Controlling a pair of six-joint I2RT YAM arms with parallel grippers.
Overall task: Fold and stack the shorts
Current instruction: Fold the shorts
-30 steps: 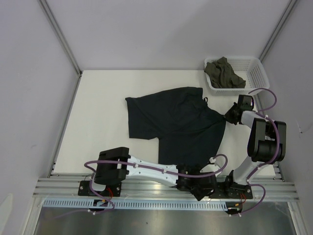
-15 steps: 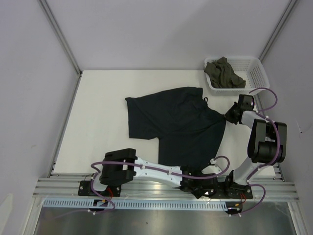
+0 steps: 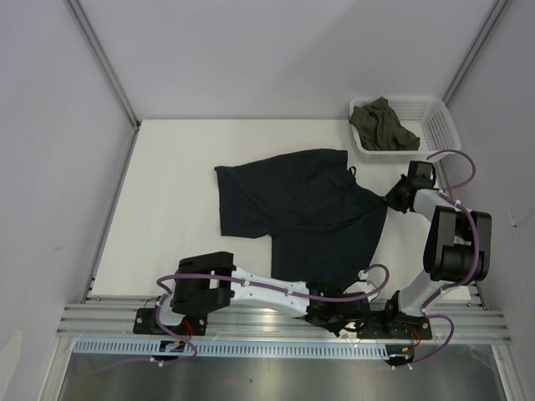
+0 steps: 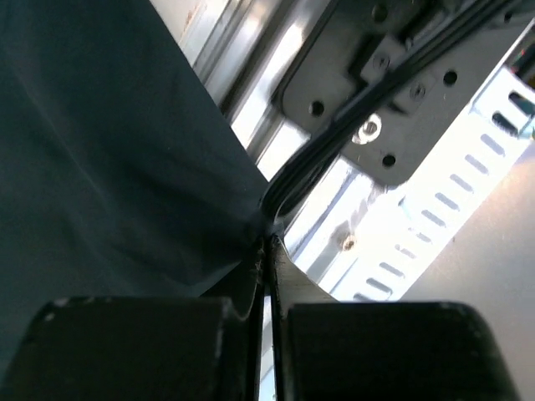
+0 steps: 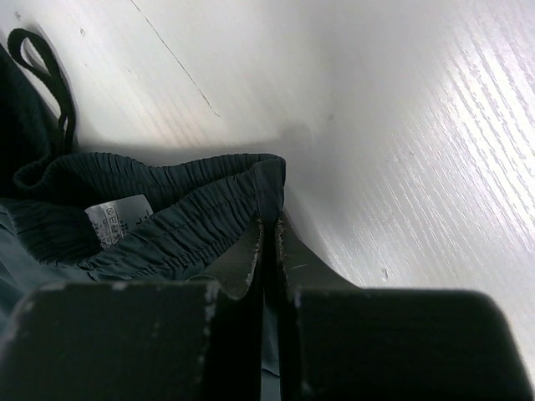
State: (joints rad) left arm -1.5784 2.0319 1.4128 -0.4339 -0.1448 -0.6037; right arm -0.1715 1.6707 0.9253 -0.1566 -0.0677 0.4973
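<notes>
Dark shorts [image 3: 301, 213] laid flat on table [image 3: 167, 184], mid-right. Near leg hem pinched tight by left gripper [image 4: 267, 251] at near edge; waistband corner clamped by right gripper [image 5: 269, 238]. Fold judged in hand. Next: leg hem to be carried across toward the middle by left gripper alone, right gripper to let go.

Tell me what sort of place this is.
Probably a lab robot cell, not a home: a white table boxed in by plain panel walls, an aluminium mounting rail at the near edge, and the shorts near a white basket.
</notes>
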